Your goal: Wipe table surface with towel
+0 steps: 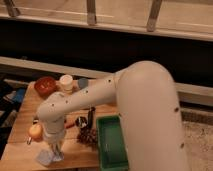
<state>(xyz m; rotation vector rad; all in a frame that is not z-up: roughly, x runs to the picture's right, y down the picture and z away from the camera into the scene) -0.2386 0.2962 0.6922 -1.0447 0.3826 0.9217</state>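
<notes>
Hand point(54, 150) at towel point(44, 159) near green bin point(101, 139)

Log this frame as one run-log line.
phase: wipe | pincer: lowered at towel | towel: held above wooden table, near edge | nearby: green bin, orange item

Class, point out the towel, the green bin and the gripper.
towel point(43, 159): camera view, left part.
green bin point(112, 142): camera view, bare inside.
gripper point(55, 150): camera view, lower tip, at the towel, lower left of view.
</notes>
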